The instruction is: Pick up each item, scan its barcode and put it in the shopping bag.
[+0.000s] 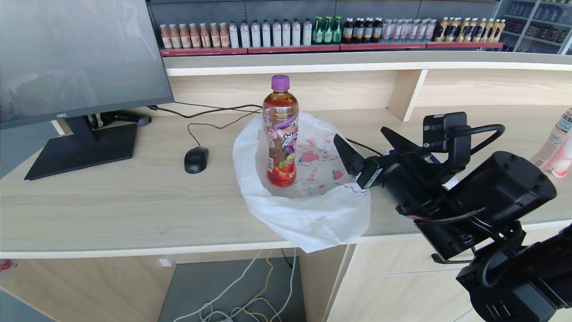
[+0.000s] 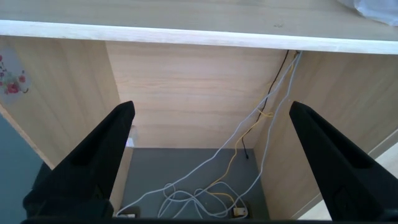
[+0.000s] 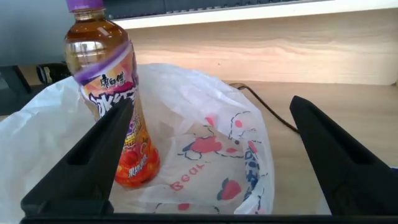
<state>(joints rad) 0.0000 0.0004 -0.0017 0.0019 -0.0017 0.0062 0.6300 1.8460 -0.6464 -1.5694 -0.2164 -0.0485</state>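
A tea bottle [image 1: 280, 134] with a purple cap stands upright inside the white shopping bag [image 1: 308, 210] spread on the counter. My right gripper [image 1: 366, 145] hangs open just right of the bag, fingers pointing at the bottle, nothing between them. The right wrist view shows the bottle [image 3: 112, 106] in the bag [image 3: 236, 149] ahead of the open gripper [image 3: 205, 155]. My left gripper [image 2: 211, 155] is open above the counter edge, facing the cable recess under the desk. Another bottle [image 1: 556, 145] with a pink label stands at the counter's far right.
A monitor [image 1: 67, 58] on its stand occupies the counter's left, with a black mouse [image 1: 196, 159] and its cables beside the bag. A raised wooden ledge [image 1: 357, 67] runs behind. Loose cables [image 2: 211, 186] hang under the desk.
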